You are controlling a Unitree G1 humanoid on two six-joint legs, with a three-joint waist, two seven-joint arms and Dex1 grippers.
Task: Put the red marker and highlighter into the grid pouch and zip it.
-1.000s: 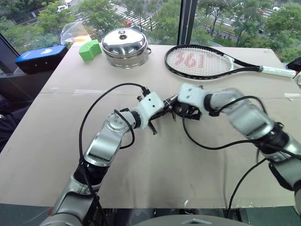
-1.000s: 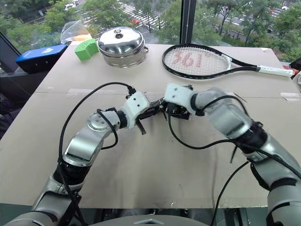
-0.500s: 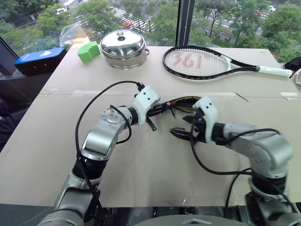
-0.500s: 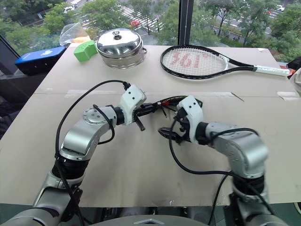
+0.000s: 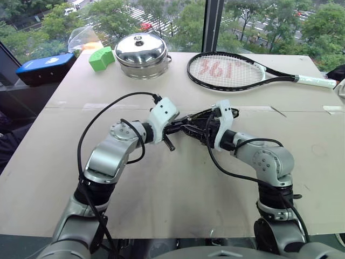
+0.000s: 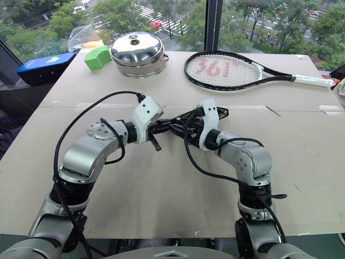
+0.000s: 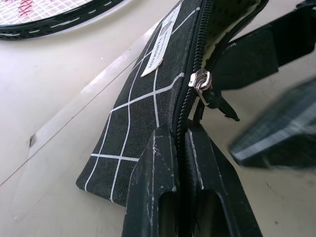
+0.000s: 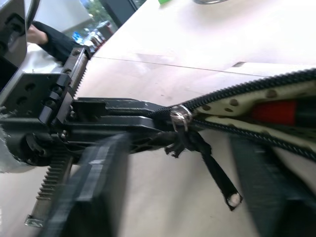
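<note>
Grid pouch (image 7: 148, 113): flat black woven fabric with thin white grid lines and a small white sewn label. It sits near the middle of the pale, matte table (image 5: 178, 194), held edge-up between the two arms. The zipper teeth run along the top edge; the mouth is partly open, showing a cream, dotted lining.

Left gripper (image 7: 181, 143): two black, scuffed, wedge-shaped fingers pressed together, clamped on the closed end of the pouch at the zipper seam. In the head view this gripper (image 5: 173, 128) reaches in from the left.

Zipper slider (image 8: 180, 118): small, bright metal, just beyond the left fingertips. A black pull cord (image 8: 213, 170) with a pale tip hangs from it, loose.

Right gripper (image 5: 200, 129): fingers spread apart on either side of the hanging pull cord near the slider, blurred in both wrist views. I cannot tell whether they touch the fabric or the cord.

Red marker (image 8: 276, 111): a glossy red cylindrical part lies inside the open pouch mouth, against the lining. The highlighter cannot be made out.

Far side of table: domed polished steel lid (image 5: 142, 49), green foam-like block (image 5: 102, 57), black-framed tennis racket (image 5: 232, 70) with white grip and red lettering on the strings.
</note>
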